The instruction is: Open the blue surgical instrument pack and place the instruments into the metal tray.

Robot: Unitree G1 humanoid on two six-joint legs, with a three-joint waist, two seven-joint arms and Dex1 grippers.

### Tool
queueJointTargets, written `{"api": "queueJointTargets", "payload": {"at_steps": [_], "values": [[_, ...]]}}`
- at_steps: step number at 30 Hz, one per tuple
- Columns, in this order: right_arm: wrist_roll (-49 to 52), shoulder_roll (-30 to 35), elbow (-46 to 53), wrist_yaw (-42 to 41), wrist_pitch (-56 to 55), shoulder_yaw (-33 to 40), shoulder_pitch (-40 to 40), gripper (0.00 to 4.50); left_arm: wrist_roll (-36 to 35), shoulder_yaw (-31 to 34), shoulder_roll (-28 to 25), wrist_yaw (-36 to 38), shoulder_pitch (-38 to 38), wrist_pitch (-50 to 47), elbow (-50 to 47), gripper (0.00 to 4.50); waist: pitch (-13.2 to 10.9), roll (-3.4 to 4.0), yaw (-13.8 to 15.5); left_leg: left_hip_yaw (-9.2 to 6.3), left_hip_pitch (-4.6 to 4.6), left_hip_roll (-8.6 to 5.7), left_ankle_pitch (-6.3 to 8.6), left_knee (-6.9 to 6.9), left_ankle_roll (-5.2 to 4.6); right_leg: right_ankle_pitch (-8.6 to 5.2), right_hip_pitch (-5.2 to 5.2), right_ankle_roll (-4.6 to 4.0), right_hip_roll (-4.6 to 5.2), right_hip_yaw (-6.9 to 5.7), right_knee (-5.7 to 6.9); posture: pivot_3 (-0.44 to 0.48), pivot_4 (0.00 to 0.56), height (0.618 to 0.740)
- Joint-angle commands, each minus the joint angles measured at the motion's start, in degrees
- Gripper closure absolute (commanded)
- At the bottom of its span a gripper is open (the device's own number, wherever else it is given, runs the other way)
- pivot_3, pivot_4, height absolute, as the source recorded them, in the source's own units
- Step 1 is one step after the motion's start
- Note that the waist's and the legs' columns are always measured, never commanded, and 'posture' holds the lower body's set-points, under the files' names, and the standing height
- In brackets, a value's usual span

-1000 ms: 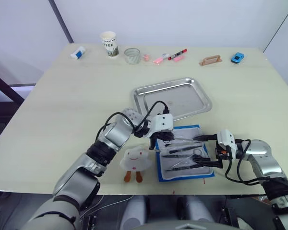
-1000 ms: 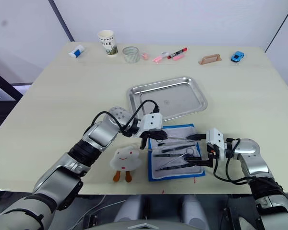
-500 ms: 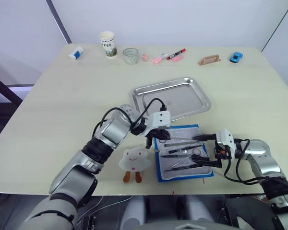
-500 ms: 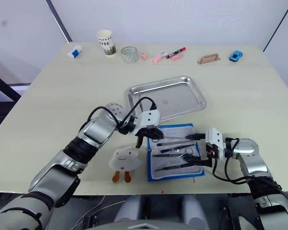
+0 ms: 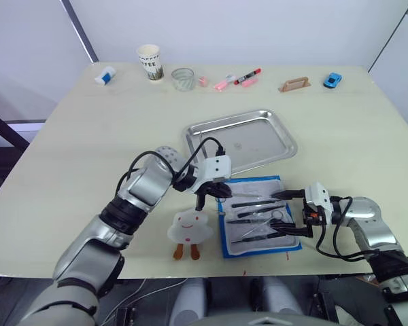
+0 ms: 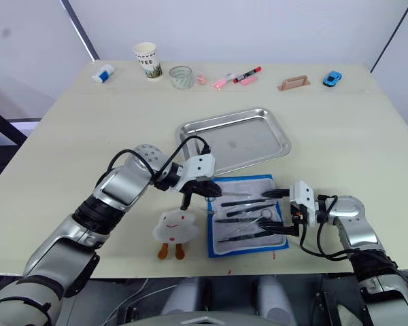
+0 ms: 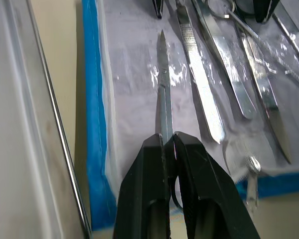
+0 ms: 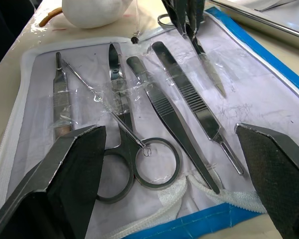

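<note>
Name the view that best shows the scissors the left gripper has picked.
The left wrist view: the scissors run out between the left gripper's shut fingers, over the blue surgical instrument pack. The right wrist view shows them from the other side; the eye views show a thin sliver.

**Readable text: one partial word**

White paper cup with dark green print, far-left end of the pale table: lettering on the band near the rim, looks like "COFFEE", only partly legible. No other text, brand, number or sign can be made out on anything else.
</note>
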State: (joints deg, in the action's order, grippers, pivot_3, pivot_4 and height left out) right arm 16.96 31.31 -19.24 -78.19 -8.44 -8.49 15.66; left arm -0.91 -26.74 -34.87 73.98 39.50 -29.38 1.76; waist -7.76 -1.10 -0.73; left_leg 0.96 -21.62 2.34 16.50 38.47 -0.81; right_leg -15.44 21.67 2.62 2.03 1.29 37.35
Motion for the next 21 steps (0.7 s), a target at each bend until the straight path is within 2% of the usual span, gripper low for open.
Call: {"api": "queueJointTargets", "payload": {"at_steps": [1,7,21], "values": [[-2.1,0.0,-1.9,-0.1,1.0,-1.7,-1.2,0.0,-1.6,3.2,-2.8,0.1,-1.4,-0.7,-3.7,4.28,0.0,0.0,0.0,-0.01,0.0,0.0,0.0,0.0,0.0,0.0,0.0,0.0,0.0,0.0,0.0,0.0,0.15,0.74],[-2.2,0.1,-2.6,-0.6,0.8,-1.7,-0.9,0.0,-3.2,6.0,-6.6,-0.6,-4.9,-3.1,-7.1,4.28,0.0,0.0,0.1,0.0,0.0,0.01,0.0,0.0,0.0,0.0,0.0,0.0,0.01,-0.01,0.0,0.0,0.15,0.74],[-2.2,0.3,-4.0,-1.9,0.6,-1.8,0.0,0.0,-8.7,12.7,-11.6,-2.7,-9.2,-6.5,-13.8,4.28,0.0,-0.01,0.1,0.01,0.0,0.02,0.0,0.0,0.0,0.0,0.01,0.0,0.01,0.0,0.01,0.0,0.15,0.74]]}}
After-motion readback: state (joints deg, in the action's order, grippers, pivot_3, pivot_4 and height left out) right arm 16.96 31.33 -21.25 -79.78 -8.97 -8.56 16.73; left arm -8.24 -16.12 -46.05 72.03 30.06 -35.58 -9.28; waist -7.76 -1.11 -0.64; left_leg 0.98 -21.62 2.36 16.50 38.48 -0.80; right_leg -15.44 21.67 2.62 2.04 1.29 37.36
